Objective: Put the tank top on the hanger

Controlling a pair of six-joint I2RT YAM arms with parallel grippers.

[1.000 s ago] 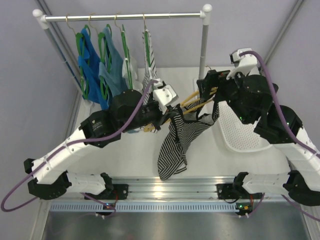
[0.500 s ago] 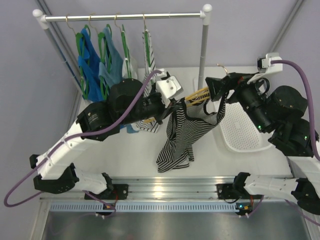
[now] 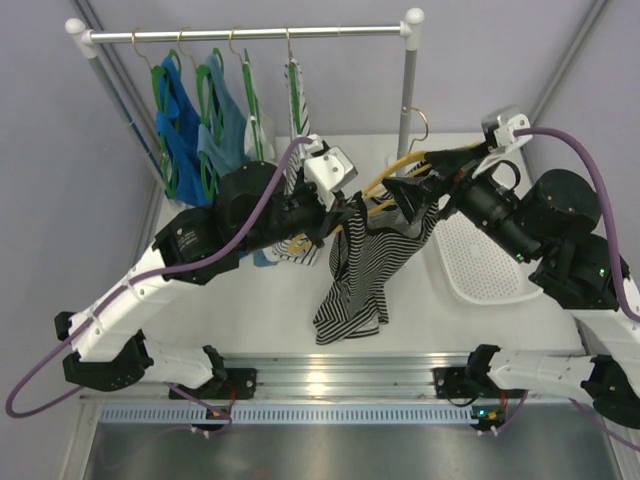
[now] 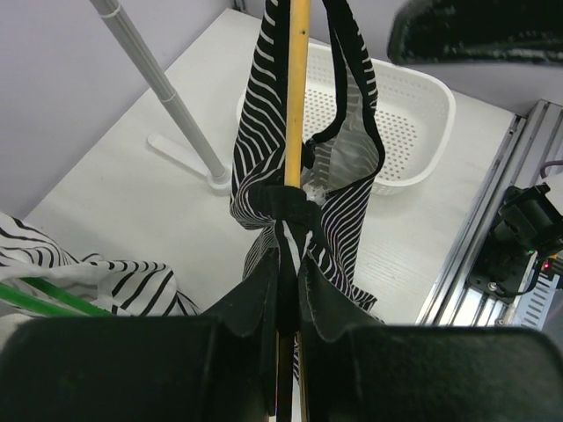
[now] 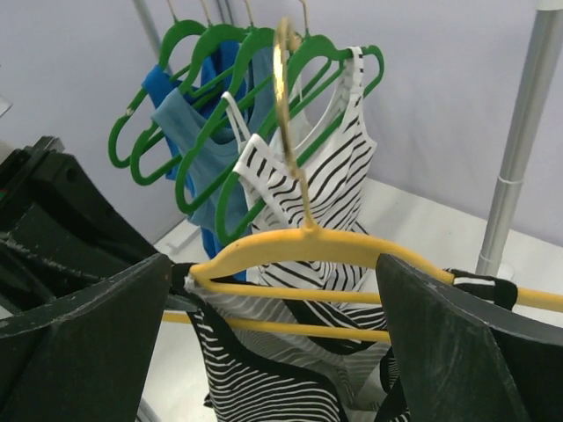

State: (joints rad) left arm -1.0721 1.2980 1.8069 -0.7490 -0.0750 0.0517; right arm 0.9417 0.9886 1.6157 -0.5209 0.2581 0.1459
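Tank top (image 3: 358,270) first: it hangs right at the tip of my left pincer (image 4: 286,290), whose fingers are pressed together on its bunched black edging. The hanger (image 4: 297,88) runs its yellow bar straight out ahead from that same pinch. Just beyond my fingertips, striped cloth and black straps rise on either side of the bar. In the top view the rest of the cloth drops below the pincer toward the table (image 3: 250,310).

Over to my right pincer (image 5: 274,272): the fingers are spread wide and the hanger's curved yellow shoulder crosses the gap between them, with the metal hook standing up just above. I cannot tell whether those fingers touch the hanger. The tank top's stripes drape below that gap.

Farther out, beyond the right pincer, green hangers (image 5: 230,53) carry blue tops (image 5: 180,119) and a paler striped top (image 5: 339,189). Ahead of the left pincer and lower down sits a white basket (image 4: 422,88), with the rack's pole (image 4: 167,88) off to its left.
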